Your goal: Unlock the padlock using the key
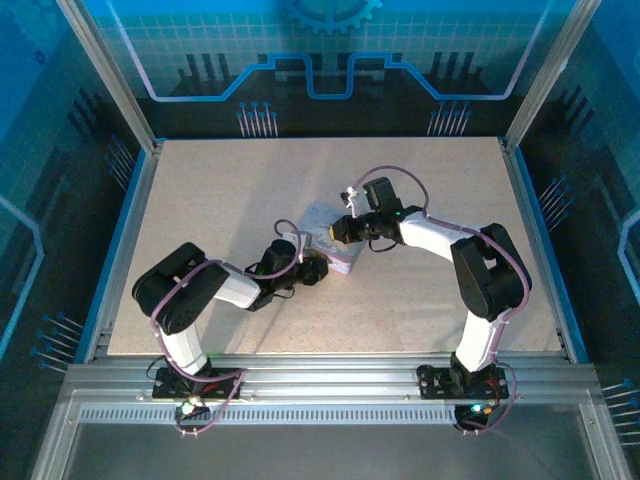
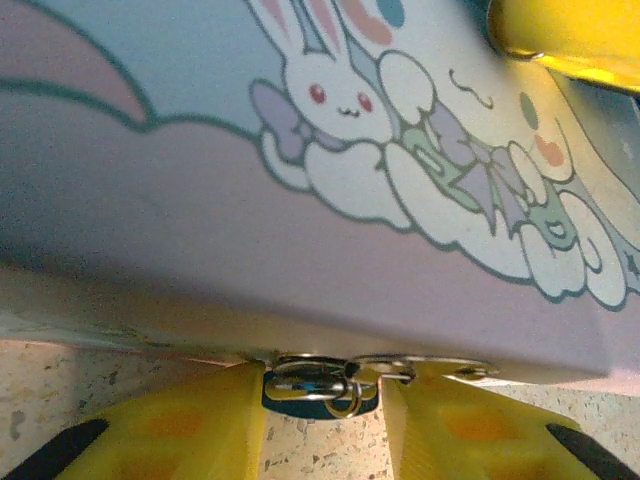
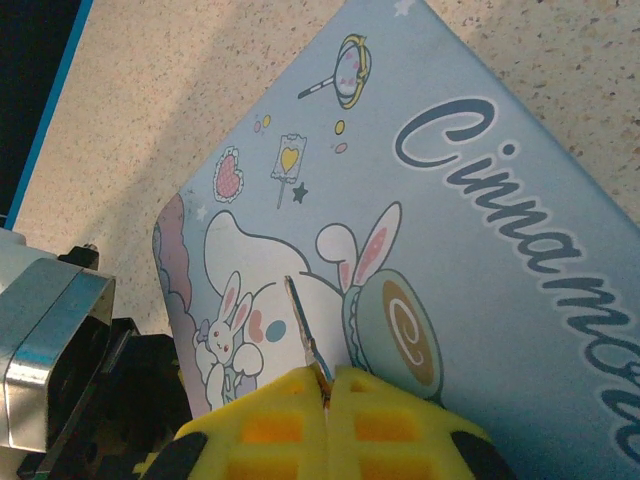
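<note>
Right gripper (image 3: 328,392) pinches key (image 3: 301,322), blade out ahead over tin (image 3: 480,200); left gripper (image 2: 325,425) clasps padlock (image 2: 316,386) between its fingers

The tin (image 1: 330,245) lies on the table (image 1: 220,190), padlock (image 2: 318,386) at its edge inside the left claw (image 2: 322,422), key (image 3: 305,335) above its lid

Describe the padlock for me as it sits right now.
The padlock is tiny, of shiny metal with a bluish sheen, and has a small ring at its front. It sits at the edge of the cartoon-printed tin, pinched between the left hand's yellow fingers. Its keyhole cannot be made out.
</note>
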Tool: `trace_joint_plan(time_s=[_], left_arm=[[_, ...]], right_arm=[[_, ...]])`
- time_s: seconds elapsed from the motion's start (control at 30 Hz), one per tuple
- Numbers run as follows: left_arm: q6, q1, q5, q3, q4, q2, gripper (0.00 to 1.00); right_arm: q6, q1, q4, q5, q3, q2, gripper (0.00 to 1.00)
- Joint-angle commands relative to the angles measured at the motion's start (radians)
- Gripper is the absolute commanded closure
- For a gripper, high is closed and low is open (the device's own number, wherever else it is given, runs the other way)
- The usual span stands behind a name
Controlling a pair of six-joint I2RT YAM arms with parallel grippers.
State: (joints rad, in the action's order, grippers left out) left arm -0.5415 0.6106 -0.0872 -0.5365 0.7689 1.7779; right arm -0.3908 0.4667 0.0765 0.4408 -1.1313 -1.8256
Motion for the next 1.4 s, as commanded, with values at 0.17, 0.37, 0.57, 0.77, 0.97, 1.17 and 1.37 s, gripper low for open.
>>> trace_joint_plan(time_s=[0.17,0.37,0.57,0.77,0.97,1.17,1.37], left_arm=[[-0.032,0.014,0.053,-0.046,0.001,0.06,0.7],[-0.032,0.015,0.048,-0.039,-0.013,0.043,0.8],[-0.033,0.016,0.037,-0.027,-0.039,0.009,0.84],[-0.044,0.02,0.029,-0.026,-0.055,-0.012,0.89],[-0.049,0.027,0.035,-0.025,-0.075,-0.038,0.92],[-0.067,0.029,0.035,-0.032,-0.129,-0.082,0.94],[-0.099,0.029,0.021,-0.044,-0.174,-0.115,0.94]], right_arm=[[-0.028,0.051,0.091,0.01,0.048,-0.019,1.0],[-0.033,0.053,0.063,0.01,0.058,0.001,1.0],[-0.011,0.049,0.063,-0.008,0.044,0.042,1.0],[0.015,0.03,0.065,-0.027,0.027,0.109,1.0],[0.059,0.012,0.079,-0.061,0.039,0.195,1.0],[0.098,-0.016,0.039,-0.093,0.147,0.322,1.0],[0.152,-0.026,0.017,-0.112,0.246,0.439,1.0]])
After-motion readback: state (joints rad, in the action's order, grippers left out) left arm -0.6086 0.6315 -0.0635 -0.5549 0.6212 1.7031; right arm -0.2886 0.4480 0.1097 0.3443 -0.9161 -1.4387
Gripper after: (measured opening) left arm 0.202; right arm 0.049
